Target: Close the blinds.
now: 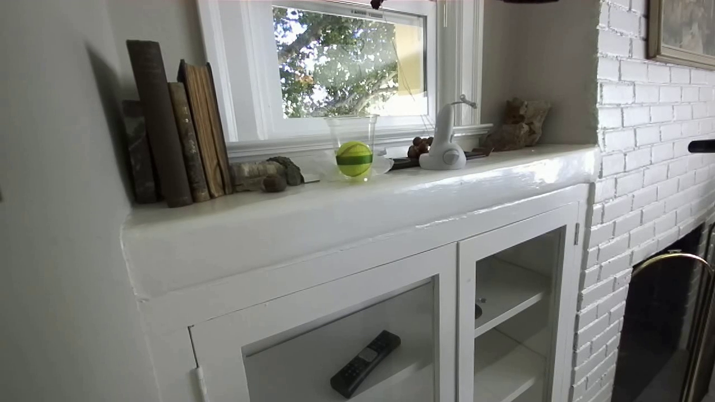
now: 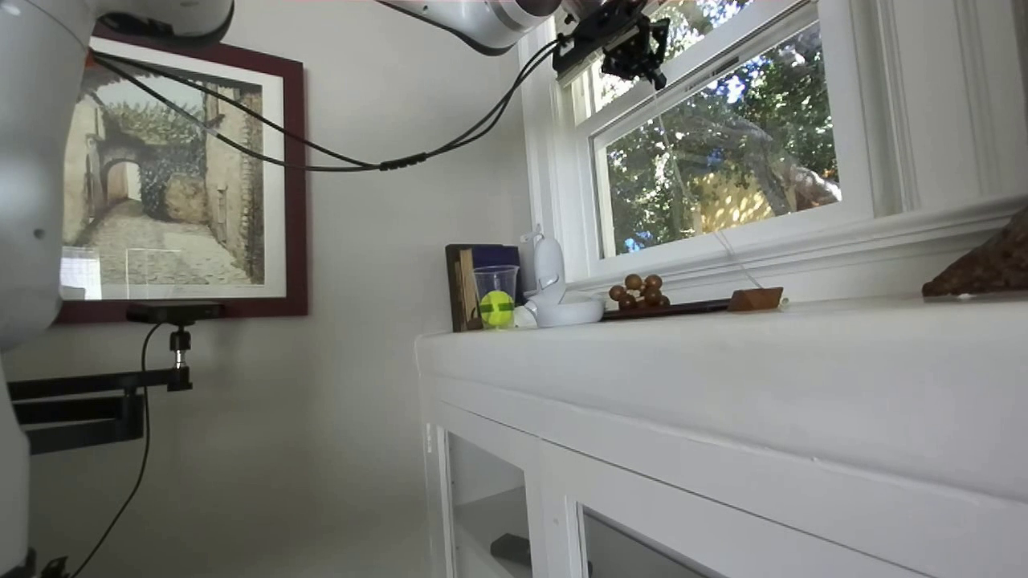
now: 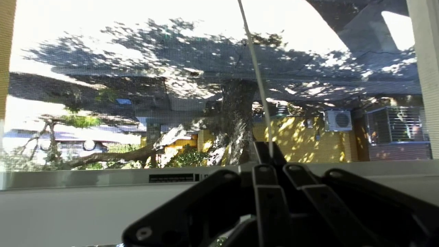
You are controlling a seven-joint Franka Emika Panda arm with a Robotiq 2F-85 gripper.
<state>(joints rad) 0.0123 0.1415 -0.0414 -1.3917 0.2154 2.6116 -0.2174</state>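
The white slats of the blinds do not show clearly in any view. A thin pale cord (image 3: 257,72) runs down in front of the window glass in the wrist view and ends between my fingertips. My gripper (image 3: 271,154) is shut on this cord. In an exterior view my gripper (image 2: 657,79) is high in front of the window, near the bar between the upper and lower panes. The cord (image 2: 683,181) hangs slack below it, down towards the shelf. In an exterior view only a dark tip of the gripper (image 1: 377,3) shows at the top edge.
The white shelf (image 1: 313,206) under the window holds old books (image 1: 162,123), a clear cup with a yellow-green ball (image 1: 354,158), a white device (image 1: 444,148), brown wooden balls (image 2: 640,291), a wooden block (image 2: 755,299) and rocks (image 1: 519,125). A framed picture (image 2: 293,185) hangs behind the arm.
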